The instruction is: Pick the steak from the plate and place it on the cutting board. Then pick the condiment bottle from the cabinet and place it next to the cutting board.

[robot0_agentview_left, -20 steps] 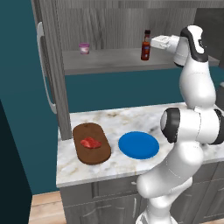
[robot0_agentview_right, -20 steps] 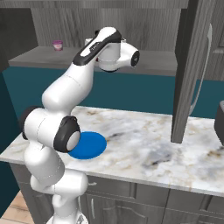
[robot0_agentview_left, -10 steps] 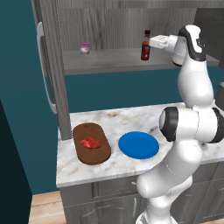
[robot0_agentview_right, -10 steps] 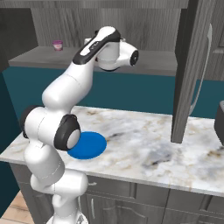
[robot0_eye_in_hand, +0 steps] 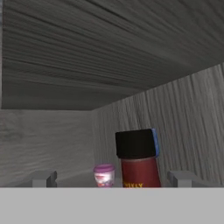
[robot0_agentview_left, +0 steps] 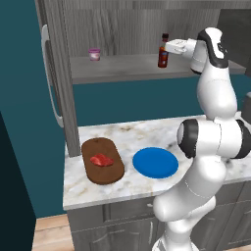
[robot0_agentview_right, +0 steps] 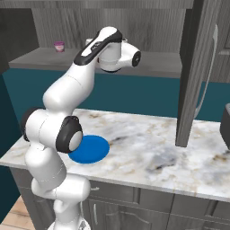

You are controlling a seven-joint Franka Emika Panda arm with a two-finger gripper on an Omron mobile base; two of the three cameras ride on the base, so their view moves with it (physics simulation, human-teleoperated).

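Already the steak lies on the cutting board, a small red piece near the middle of the dark oblong, and the blue plate just beside it on the counter is bare, so to my eye the first half of the job is done. What has changed over the last second is slight: the arm has crept a touch closer along the cabinet shelf, and the hand now sits right at the neck of the condiment bottle, where a moment ago there was a little more air between them. The bottle stands upright on the shelf, well apart from the pink-lidded cup further left. Looking along the hand, the bottle's black cap and red body are close and nearly centred, with the two finger tips spread wide to either side and nothing between them yet; the cup shows small behind it. I'd judge this the final approach before the grasp: the fingers look to straddle the bottle, a bit more reach seems needed, and a nudge against that slim neck could tip it.
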